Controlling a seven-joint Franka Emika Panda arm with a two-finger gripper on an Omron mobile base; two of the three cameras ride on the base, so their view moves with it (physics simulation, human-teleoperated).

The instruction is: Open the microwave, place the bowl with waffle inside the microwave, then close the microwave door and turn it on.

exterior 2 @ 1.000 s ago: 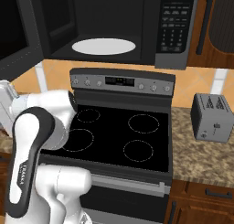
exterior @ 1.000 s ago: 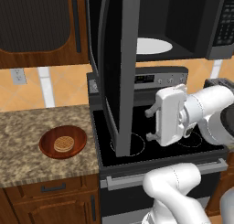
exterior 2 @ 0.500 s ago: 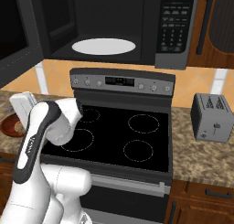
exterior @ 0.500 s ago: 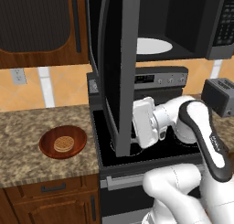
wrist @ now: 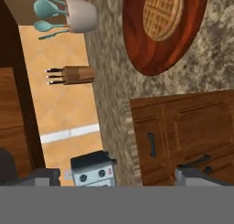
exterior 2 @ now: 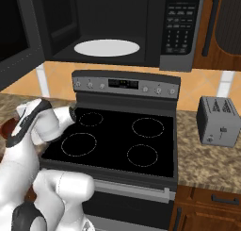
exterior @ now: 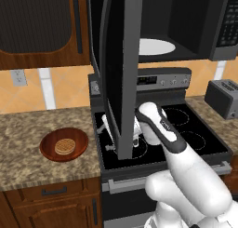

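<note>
Nearest the base, the white arm bends low over the front of the stove and reaches toward the left, its gripper mostly hidden behind the lower edge of the microwave door. In the hand view the two dark finger tips sit far apart at the bottom corners with nothing between them, so the jaws are spread wide and empty. That suits an approach: the hand looks to be heading for the bowl and needs room to take its rim. Just left of the stove, on the speckled stone counter, rests the bowl, upright and flat, with the waffle lying in its middle; in the hand view the bowl and waffle sit at the top, turned sideways because the hand is rolled, and well apart from the finger tips. Directly above the stove hangs the microwave, its door swung fully out to the left so the cavity stands open and the white turntable is bare and ready to take the bowl. The opening step therefore looks done, and fetching the bowl seems to be the step in hand. The open door hangs over the arm's path, which may be why the arm keeps so low. To the right of the stove a toaster stands on the counter, well apart from the work.
</note>
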